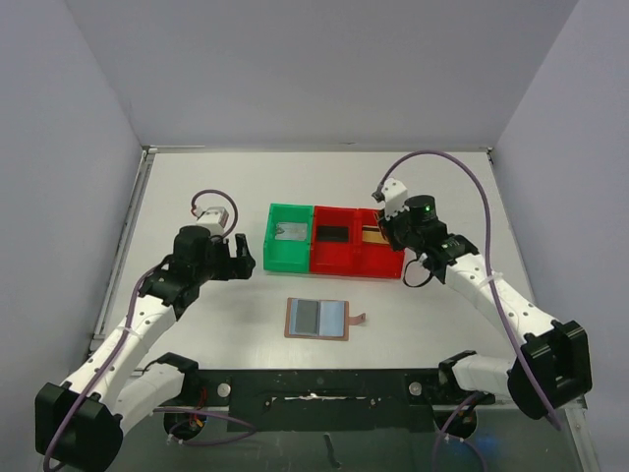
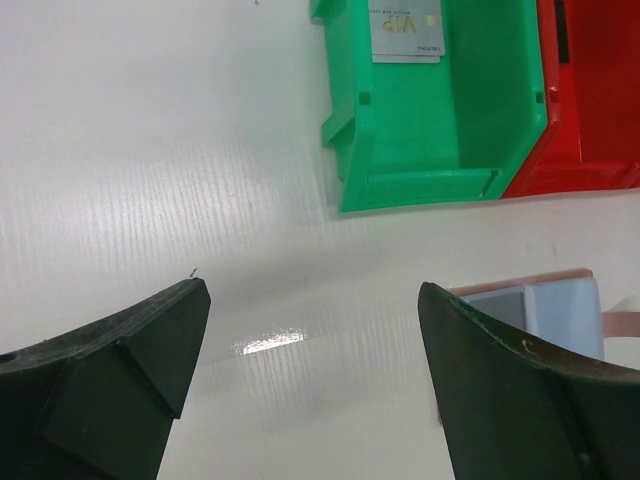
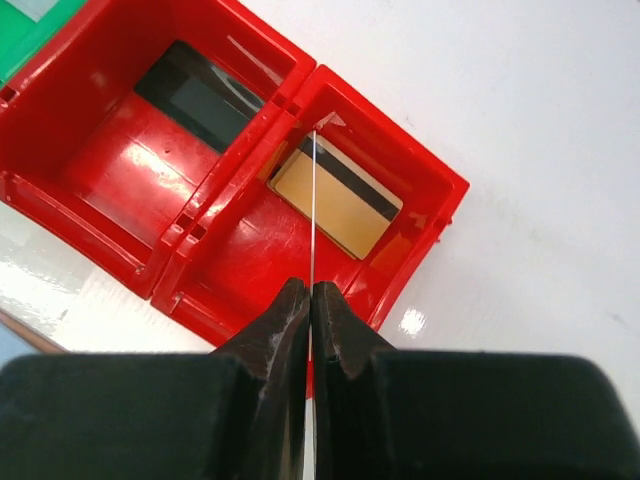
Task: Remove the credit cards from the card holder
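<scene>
Silver-grey rectangular plastic card lies flat in the green plastic bin. We see a black card in the adjoining red plastic bin, and a gold-tan card with a dark stripe in the second red bin. Above that bin our right fingers are clenched on a thin pale card seen edge-on. The brown flat card holder lies on the white bench near the bins. Our left fingers stand released, empty, over the bench.

Glossy red plastic bin, ribbed white table
</scene>
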Robot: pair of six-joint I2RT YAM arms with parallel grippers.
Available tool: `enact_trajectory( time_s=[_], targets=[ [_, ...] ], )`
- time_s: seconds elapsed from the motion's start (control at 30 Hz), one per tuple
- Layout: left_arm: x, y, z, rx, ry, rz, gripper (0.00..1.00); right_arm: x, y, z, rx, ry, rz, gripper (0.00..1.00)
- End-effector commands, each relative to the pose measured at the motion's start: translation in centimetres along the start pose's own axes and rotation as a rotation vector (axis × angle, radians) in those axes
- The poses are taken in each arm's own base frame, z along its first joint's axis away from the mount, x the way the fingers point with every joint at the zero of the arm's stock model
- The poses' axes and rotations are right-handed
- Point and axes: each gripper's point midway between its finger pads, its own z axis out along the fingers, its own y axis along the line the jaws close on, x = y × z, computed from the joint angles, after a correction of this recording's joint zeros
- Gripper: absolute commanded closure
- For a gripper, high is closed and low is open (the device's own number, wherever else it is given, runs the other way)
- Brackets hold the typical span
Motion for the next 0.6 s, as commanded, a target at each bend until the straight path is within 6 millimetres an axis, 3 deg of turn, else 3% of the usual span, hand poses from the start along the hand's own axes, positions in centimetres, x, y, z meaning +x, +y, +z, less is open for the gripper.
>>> enact_trajectory(
  time_s=[0.0,0.27,0.57],
  targets=[
    [-1.9,0.3,0.3,-0.02,-0.069,0.025,0.13,-3.1,-0.5,1.4,0.024,-0.04,-0.193,1.0],
    [-1.8,1.0,0.5,-0.057,-0.075,0.023,0.13,-2.0,-2.0,3.8,0.148,0.081,-0.324,1.0],
    [-2.3,1.3,0.6,-0.072,-0.097,0.029,0.13,-0.6,-2.5,5.7,0.138,0.108,-0.386,1.0]
  ],
)
